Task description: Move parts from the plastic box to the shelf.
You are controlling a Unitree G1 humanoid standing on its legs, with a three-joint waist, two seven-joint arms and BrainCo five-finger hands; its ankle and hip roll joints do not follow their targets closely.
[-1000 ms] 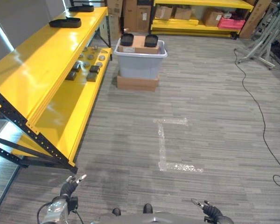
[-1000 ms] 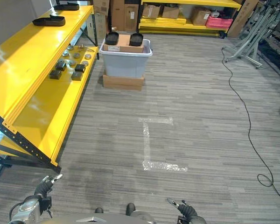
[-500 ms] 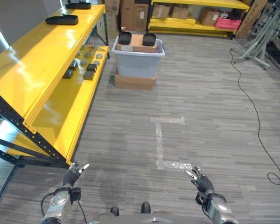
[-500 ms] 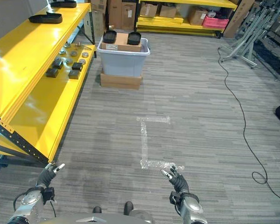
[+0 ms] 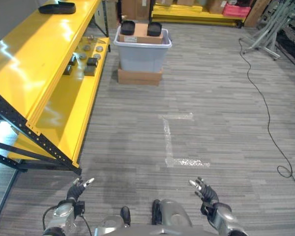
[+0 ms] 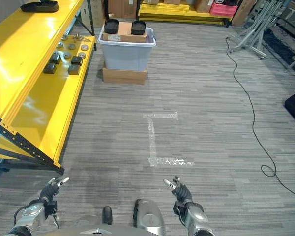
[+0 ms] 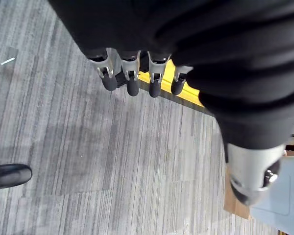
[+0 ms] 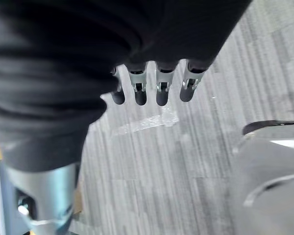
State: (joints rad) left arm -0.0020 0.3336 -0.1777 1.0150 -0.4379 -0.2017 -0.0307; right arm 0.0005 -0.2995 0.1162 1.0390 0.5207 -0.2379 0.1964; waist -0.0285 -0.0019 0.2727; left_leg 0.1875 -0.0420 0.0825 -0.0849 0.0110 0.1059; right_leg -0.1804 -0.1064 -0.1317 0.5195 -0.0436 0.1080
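A grey plastic box (image 5: 141, 50) stands far ahead on a cardboard carton (image 5: 139, 76), with two black parts (image 5: 127, 27) and a brown carton on top of it. The long yellow shelf (image 5: 34, 64) runs along the left; several small dark and metal parts (image 5: 81, 61) lie on its lower level and a black tray (image 5: 56, 8) on its upper level. My left hand (image 5: 76, 189) hangs low over the floor near the shelf's front corner, fingers straight, holding nothing. My right hand (image 5: 205, 191) is low at the right, also open and holding nothing.
White tape marks (image 5: 168, 138) lie on the grey plank floor between me and the box. A black cable (image 5: 265, 108) runs along the floor at the right. More yellow racking with cartons (image 5: 196, 7) stands at the back, and grey metal stands (image 5: 270, 34) at the far right.
The camera has moved forward and tipped down, so the box and shelf sit higher in view. My right hand has come up into view from the bottom edge; the left hand stays low.
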